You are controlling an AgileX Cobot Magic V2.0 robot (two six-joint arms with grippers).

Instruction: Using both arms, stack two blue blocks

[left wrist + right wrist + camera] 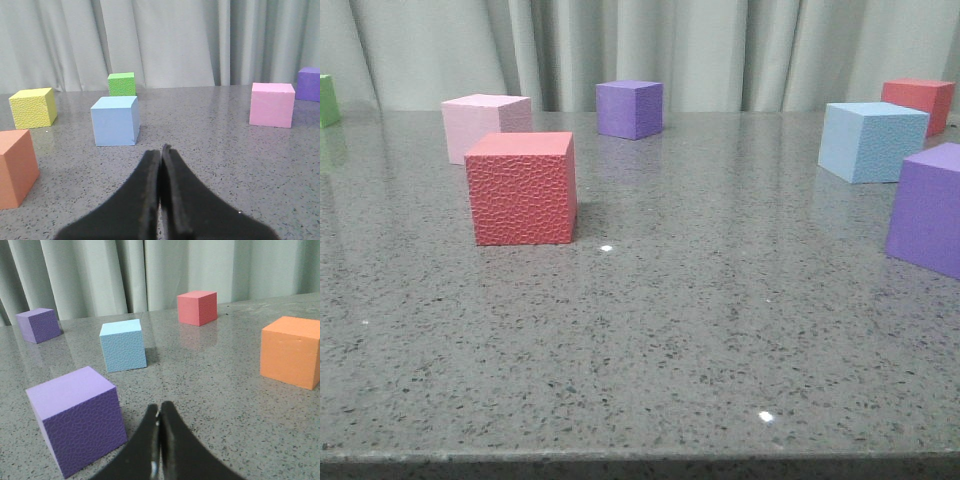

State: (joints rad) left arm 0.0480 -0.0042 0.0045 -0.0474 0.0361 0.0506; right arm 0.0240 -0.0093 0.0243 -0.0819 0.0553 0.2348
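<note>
One pale blue block (872, 140) with a pebbled face stands at the right of the table in the front view; the right wrist view shows the same pebbled blue block (122, 345) a good way ahead of my right gripper (160, 409), which is shut and empty. The left wrist view holds a smooth blue block (115, 120) on the table ahead of my left gripper (162, 150), also shut with nothing in it. Neither gripper appears in the front view, and each stands apart from its block.
Front view: red cube (521, 187) at centre left, pink cube (483, 124) behind it, purple cubes (630, 108) (928, 208), another red cube (918, 102), green cube (328, 100). Left wrist: yellow (33, 107), green (122, 84), orange (16, 167), pink (271, 104) cubes. Right wrist: orange cube (291, 351), near purple cube (77, 417). Curtain behind.
</note>
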